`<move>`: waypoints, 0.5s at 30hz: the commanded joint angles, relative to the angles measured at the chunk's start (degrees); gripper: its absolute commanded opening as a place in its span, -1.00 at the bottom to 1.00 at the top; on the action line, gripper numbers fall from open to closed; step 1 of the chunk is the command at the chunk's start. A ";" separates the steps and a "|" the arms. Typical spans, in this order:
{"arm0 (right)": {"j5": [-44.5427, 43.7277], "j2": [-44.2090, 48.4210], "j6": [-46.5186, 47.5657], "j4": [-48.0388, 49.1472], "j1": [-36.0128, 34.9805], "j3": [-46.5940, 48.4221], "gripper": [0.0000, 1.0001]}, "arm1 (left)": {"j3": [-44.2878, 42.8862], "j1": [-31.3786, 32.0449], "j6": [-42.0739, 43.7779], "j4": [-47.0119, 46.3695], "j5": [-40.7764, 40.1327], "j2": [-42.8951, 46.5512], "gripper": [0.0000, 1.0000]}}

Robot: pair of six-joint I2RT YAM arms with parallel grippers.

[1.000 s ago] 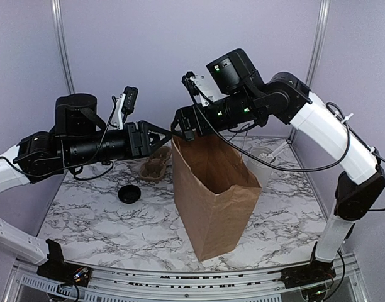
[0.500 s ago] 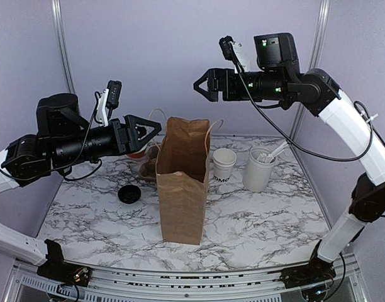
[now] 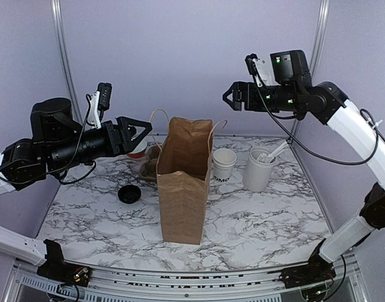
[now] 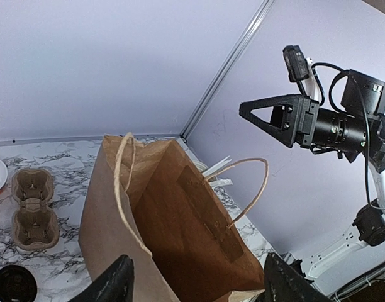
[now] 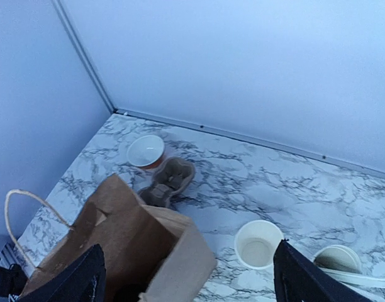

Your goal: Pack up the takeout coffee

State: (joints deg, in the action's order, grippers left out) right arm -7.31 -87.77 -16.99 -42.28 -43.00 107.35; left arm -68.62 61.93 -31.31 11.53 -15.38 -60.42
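Coffee cup (image 3: 224, 165) stood upright on the table (image 3: 274, 214), mouth up, well below the right tool (image 3: 228, 99), the nearer arm. Its black lid (image 3: 129, 195) lay below the left tool (image 3: 145, 133), across the paper bag (image 3: 183, 189). Both tools gaped wide, holding nothing.

The bag (image 3: 183, 189) hides some lettering on the cup (image 3: 224, 162); left wrist view crops the lid (image 4: 13, 284).

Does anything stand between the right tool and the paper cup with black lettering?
Nothing visible does. The right tool hangs open in the air above the paper cup. The brown bag and the utensil tub stand beside the cup, not over it.
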 commanded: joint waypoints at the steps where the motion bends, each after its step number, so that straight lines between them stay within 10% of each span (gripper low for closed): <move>1: -3.33 7.80 -2.89 1.50 5.96 -7.14 0.78 | 1.21 -1.97 1.38 1.56 -3.25 2.98 0.43; 15: 0.50 27.45 -10.33 6.29 27.06 -39.39 0.37 | 7.85 -10.38 -2.75 4.46 0.18 5.22 0.43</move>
State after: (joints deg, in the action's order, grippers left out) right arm -10.24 -62.24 -24.58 -38.98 -19.90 72.47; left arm -62.41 52.62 -32.51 14.37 -16.49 -56.05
